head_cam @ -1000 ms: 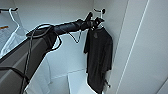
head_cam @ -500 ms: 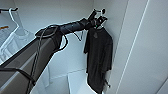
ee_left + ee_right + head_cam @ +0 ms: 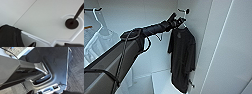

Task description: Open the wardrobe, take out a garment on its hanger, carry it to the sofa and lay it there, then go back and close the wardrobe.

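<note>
**L arm at hanger neck, wardrobe open**

- Wardrobe [image 3: 224,45] seen open in head view; white interior, back panel and side wall visible.
- Garment [image 3: 182,58], black T-shirt, hung full length on the hanger [image 3: 183,24] from a black peg [image 3: 186,11] on the wardrobe's right inner wall, upper corner. Shirt hem near the wardrobe floor.
- L arm reached in from pic left, extended up to the shirt's collar. Left gripper [image 3: 179,20] placed at the hanger neck, just under the peg. Fingers' state: cannot be told, too dark and blurred; contact w/ hanger not confirmed.
- L wrist view: hanger hook [image 3: 76,31] looped around the peg base [image 3: 71,23], white hanger bar run toward the black fabric [image 3: 10,36] at one shoulder. Hook seen seated on the peg, not lifted off.
- White shirt [image 3: 99,47] noted on a separate hanger at far left of wardrobe, well apart from the black one.
- R wrist view: robot's own base and dark carpet floor [image 3: 77,72] shown; right gripper's state cannot be told.
</note>
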